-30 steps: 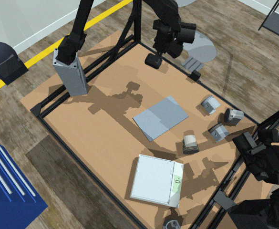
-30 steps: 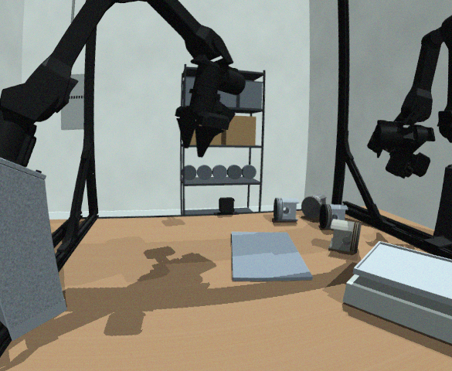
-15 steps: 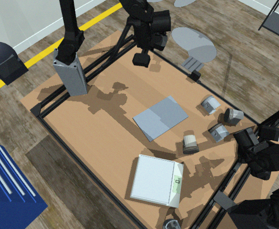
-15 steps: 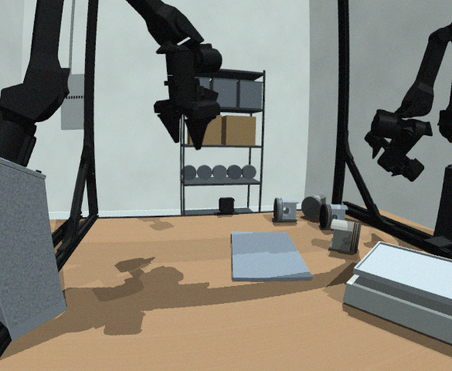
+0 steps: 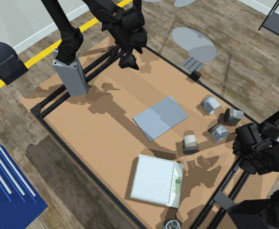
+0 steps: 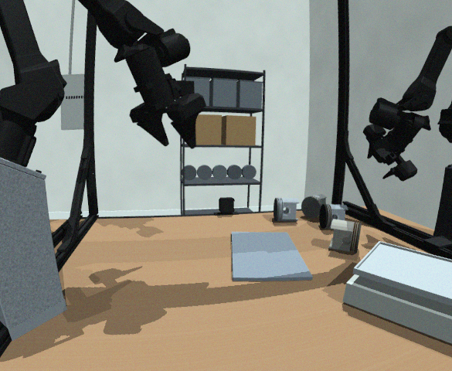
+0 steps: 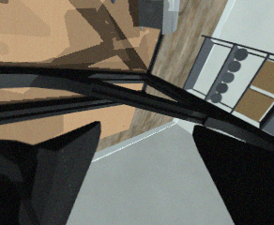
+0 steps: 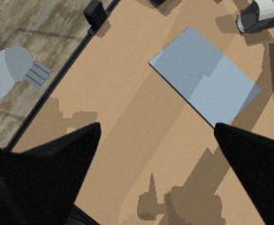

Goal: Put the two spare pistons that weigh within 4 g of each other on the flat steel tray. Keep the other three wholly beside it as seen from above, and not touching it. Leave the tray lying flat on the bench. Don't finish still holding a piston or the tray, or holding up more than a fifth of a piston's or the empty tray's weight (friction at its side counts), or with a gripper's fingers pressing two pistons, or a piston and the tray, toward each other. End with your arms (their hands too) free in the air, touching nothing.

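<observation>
The flat steel tray (image 5: pixel 160 118) (image 6: pixel 270 255) (image 8: pixel 205 77) lies on the bench with no piston on it, ahead of the right gripper's fingers (image 5: pixel 138 59) (image 6: pixel 179 145), which stand wide with nothing between. Just beside it is a cream-skirted metal piston (image 5: pixel 191 144) (image 6: pixel 344 236) (image 8: pixel 268 14), farther from those fingers. Beyond, a silver piston (image 5: pixel 210 104) (image 6: pixel 286 209), a dark-crowned piston (image 5: pixel 233 116) (image 6: pixel 313 206) (image 7: pixel 151 14) and a grey ringed piston (image 5: pixel 218 132) (image 6: pixel 331 216) stand near one another, closer to the left gripper (image 5: pixel 242 157) (image 6: pixel 377 165) (image 7: pixel 147 128), its fingers also wide and unladen. A fifth piston (image 5: pixel 171 224) shows past the white square scale (image 5: pixel 152 181) (image 6: pixel 413 275), whose display appears to read zero. Nothing visible tells which two match, so choosing by looks could tray the wrong pair; weighing should come first. Wide fingers lowered into the group could knock a neighbour or pinch two pistons together. The cream one, nudged trayward, could end up touching its edge. A lopsided placement on the pan, or fingers still bearing on the piston, could spoil a reading.
</observation>
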`<state>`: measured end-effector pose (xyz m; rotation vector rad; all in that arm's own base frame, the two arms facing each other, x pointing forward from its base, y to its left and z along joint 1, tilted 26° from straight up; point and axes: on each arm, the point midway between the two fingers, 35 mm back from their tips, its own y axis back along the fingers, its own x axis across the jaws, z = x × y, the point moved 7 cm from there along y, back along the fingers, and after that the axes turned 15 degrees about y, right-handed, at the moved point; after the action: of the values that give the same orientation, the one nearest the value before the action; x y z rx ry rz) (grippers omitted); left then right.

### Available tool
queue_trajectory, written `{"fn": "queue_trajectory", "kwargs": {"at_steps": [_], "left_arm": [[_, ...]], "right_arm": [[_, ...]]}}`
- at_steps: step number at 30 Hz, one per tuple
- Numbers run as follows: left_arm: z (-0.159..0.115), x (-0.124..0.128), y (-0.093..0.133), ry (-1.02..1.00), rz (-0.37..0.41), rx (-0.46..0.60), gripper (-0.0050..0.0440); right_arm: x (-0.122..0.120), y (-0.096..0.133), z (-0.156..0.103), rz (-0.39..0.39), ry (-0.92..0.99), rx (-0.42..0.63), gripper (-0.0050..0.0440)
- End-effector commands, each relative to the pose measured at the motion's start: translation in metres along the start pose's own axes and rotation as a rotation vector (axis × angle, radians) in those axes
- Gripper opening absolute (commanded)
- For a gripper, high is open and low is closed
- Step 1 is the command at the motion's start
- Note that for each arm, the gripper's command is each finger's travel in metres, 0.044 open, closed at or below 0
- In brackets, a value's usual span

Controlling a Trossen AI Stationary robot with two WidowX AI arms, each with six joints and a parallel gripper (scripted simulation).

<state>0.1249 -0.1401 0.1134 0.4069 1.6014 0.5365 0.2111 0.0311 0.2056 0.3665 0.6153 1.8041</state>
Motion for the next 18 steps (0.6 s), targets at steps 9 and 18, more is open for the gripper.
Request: {"fn": "queue_trajectory", "kwargs": {"at_steps": [9, 18], "left_arm": [[0.013, -0.012, 0.013, -0.212, 0.014, -0.161, 0.0378], [0.021, -0.021, 0.024, -0.398, 0.047, -0.309, 0.0378]], "right_arm": [[-0.019, 0.005, -0.036, -0.184, 0.045, -0.144, 0.0440], [-0.045, 0.012, -0.049, -0.411, -0.014, -0.186, 0.0440]]}}
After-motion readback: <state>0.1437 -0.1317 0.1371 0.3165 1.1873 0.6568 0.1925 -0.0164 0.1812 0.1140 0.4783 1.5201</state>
